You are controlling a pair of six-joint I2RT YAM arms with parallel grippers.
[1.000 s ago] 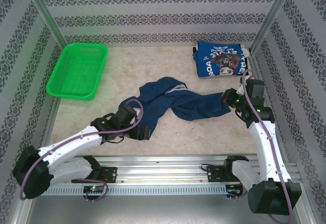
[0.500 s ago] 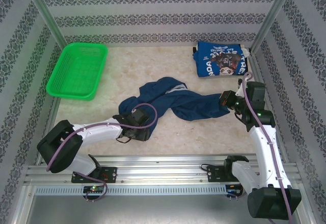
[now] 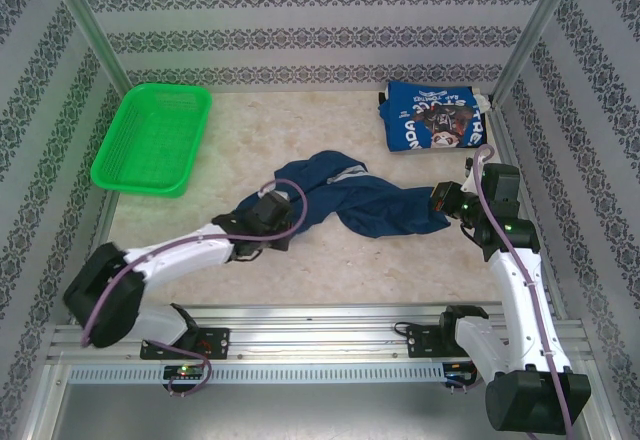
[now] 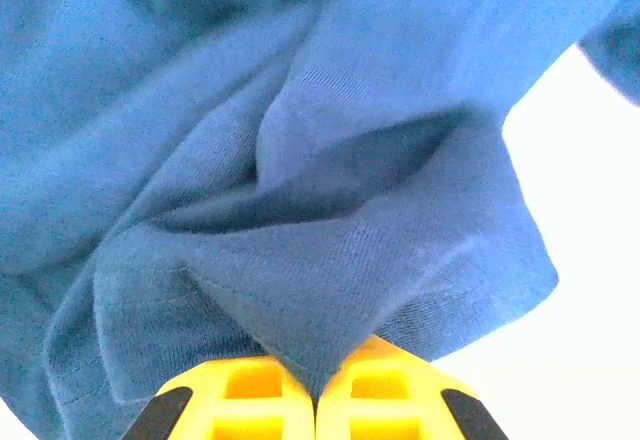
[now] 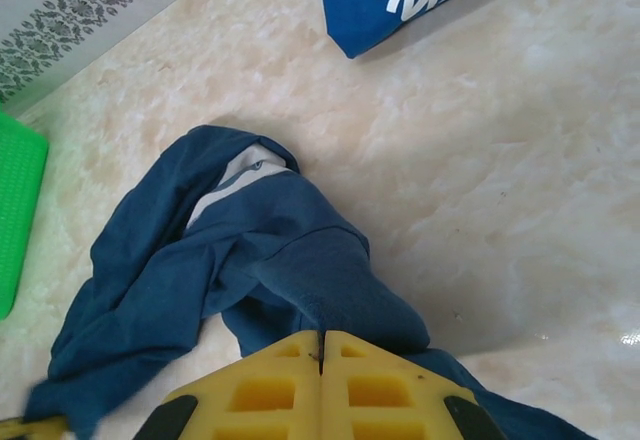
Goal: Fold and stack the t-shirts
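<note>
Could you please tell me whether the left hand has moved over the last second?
Yes. The left hand has drawn away from the front rail, farther up the table, and is now shut on the navy t-shirt edge.

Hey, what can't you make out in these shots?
- Top view: the navy t-shirt is crumpled, its front lost in folds.
- Top view: lettering on the blue t-shirt is too small to read; the right wrist view's edge cuts it off.
- Left wrist view: cloth covers the left pincer at its tips; the bottom edge cuts its fingers.
- Right wrist view: the cloth the right pincer grips is hidden under its fingers.
</note>
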